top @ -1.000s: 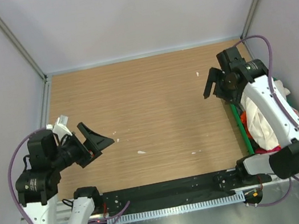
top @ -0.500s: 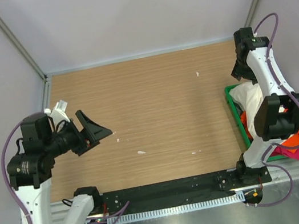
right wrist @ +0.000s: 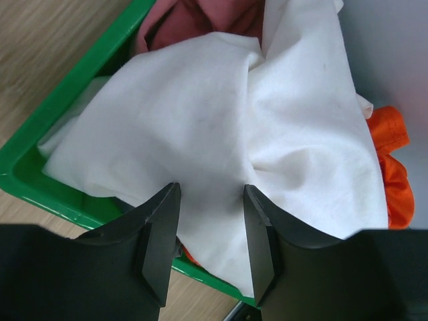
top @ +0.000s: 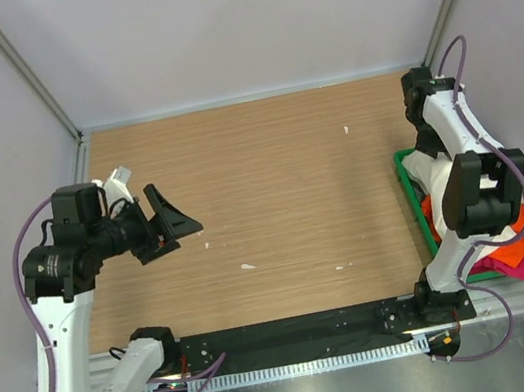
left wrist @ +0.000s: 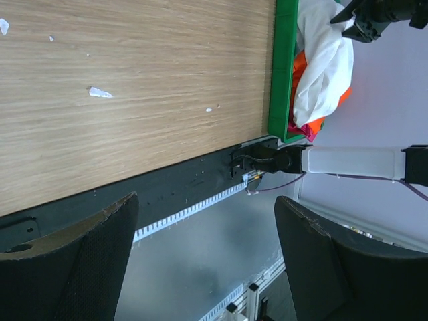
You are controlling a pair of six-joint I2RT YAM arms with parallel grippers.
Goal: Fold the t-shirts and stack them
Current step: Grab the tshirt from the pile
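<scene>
Inside green bin [right wrist: 47, 190], crumpled cream-white t-shirt [right wrist: 221, 114] under right pincer [right wrist: 210, 190], grip unclear; left pincer [left wrist: 206, 204] spread.

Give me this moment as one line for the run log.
step: pick-up | left gripper: jaws open, empty, above table | right gripper: jaws astride white t-shirt in green bin, grip unclear

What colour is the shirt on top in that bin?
Cream-white; the top t-shirt shows best in the right wrist view.
</scene>
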